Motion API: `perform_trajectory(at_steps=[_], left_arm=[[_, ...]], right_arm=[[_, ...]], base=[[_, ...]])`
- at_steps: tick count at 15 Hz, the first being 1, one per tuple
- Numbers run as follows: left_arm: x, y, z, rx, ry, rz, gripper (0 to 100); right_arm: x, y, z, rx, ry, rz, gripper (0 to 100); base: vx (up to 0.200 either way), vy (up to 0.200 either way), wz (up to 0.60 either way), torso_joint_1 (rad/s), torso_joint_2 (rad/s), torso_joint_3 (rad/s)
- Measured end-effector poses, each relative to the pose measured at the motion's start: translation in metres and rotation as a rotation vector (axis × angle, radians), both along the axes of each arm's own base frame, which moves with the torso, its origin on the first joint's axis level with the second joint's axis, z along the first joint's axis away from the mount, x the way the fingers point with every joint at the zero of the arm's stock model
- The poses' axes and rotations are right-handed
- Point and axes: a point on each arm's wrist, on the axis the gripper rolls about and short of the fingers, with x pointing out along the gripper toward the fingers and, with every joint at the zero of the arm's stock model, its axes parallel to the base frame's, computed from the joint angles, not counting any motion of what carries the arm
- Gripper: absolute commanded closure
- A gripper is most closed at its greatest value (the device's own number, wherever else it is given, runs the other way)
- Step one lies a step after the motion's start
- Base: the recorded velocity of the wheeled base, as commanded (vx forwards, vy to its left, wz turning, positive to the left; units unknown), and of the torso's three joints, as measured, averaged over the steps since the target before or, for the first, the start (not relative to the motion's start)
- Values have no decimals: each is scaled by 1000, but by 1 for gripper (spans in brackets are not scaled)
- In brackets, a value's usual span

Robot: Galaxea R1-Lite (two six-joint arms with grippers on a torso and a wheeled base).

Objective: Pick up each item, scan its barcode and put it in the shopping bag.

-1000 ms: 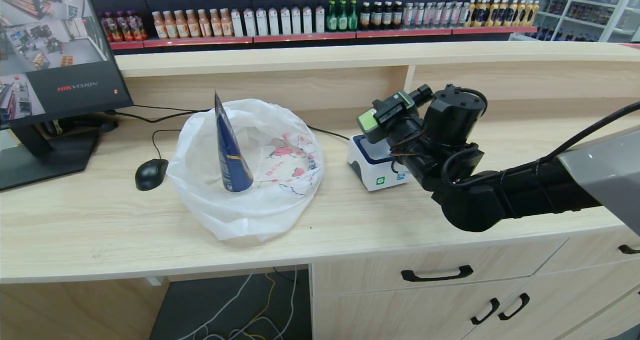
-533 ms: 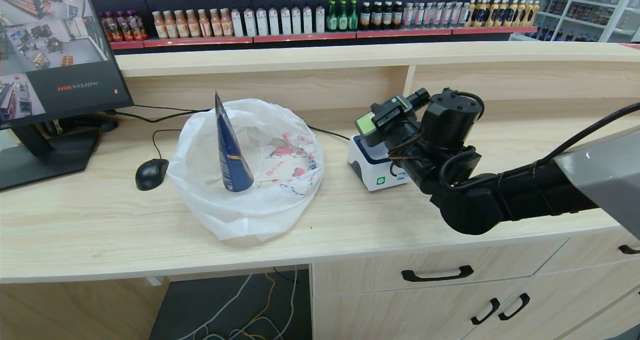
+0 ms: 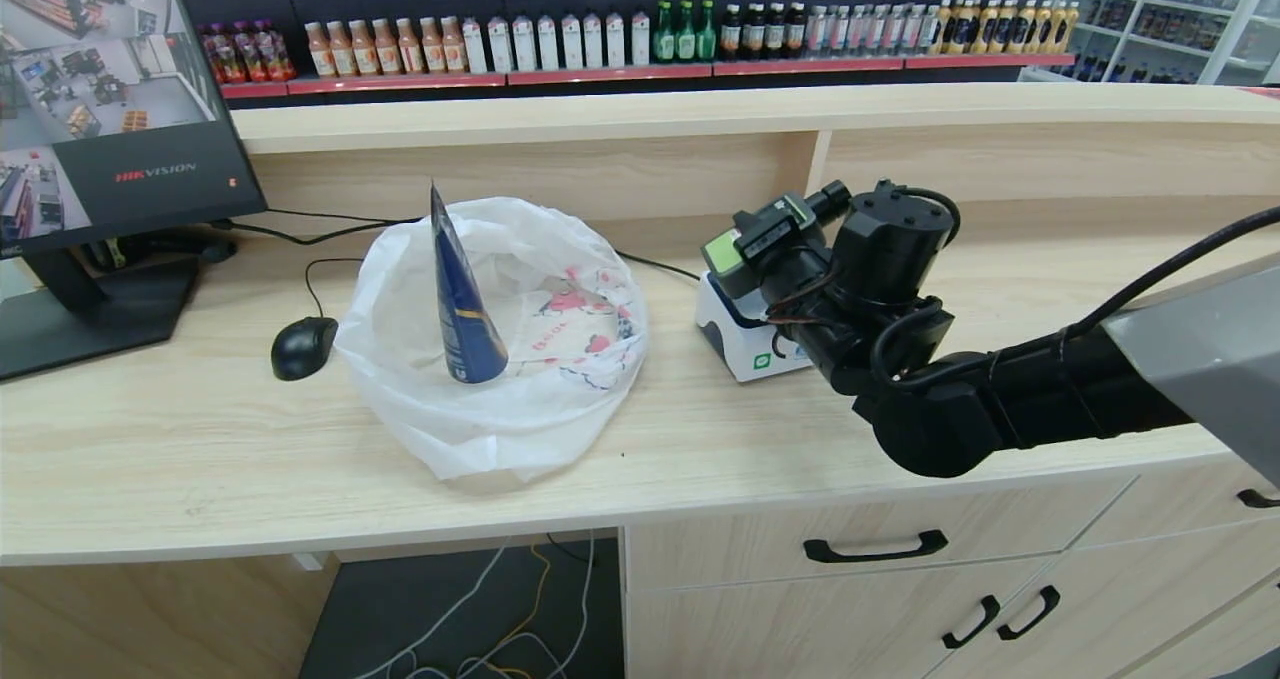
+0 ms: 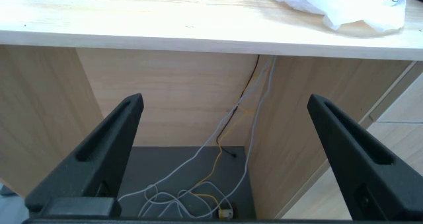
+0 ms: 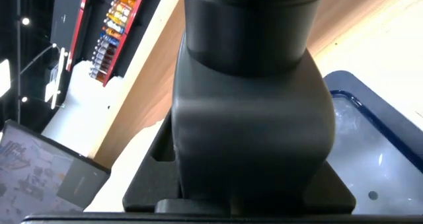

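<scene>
Crowding counter [image 3: 200, 459] beside bag [image 3: 420, 409], poised above scanner [image 3: 738, 344] with right gripper [image 3: 775, 284], black-and-green item held; left gripper [image 4: 225, 112] spread wide, empty, below counter edge. Could topple tube [image 3: 465, 309] standing in bag if swung across low.

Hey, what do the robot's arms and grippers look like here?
The right arm is glossy black with rounded joints, looping black cables, a black-and-green item in its gripper and a grey upper shell. The left gripper has two matte black, flat angular fingers.
</scene>
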Motion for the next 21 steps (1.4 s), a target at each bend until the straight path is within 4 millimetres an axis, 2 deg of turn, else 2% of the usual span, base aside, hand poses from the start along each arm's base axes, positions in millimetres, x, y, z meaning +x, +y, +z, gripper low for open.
perform_trajectory(at_steps=[4, 7, 12, 16, 19, 21], left_arm=[[0, 0, 0, 0, 0, 0, 0], [0, 0, 0, 0, 0, 0, 0], [0, 0, 0, 0, 0, 0, 0], [0, 0, 0, 0, 0, 0, 0], [0, 0, 0, 0, 0, 0, 0], [0, 0, 0, 0, 0, 0, 0]], right_arm=[[0, 0, 1, 3, -6, -7, 100], [-4, -1, 14, 17, -37, -5, 100], [-21, -7, 33, -59, -83, -34, 100], [-42, -11, 45, -203, -125, -62, 100], [-53, -14, 60, -326, -239, -103, 100], [-61, -17, 72, -407, -418, -155, 100]], base=[[0, 0, 0, 0, 0, 0], [0, 0, 0, 0, 0, 0], [0, 0, 0, 0, 0, 0], [0, 0, 0, 0, 0, 0], [0, 0, 0, 0, 0, 0], [0, 0, 0, 0, 0, 0]])
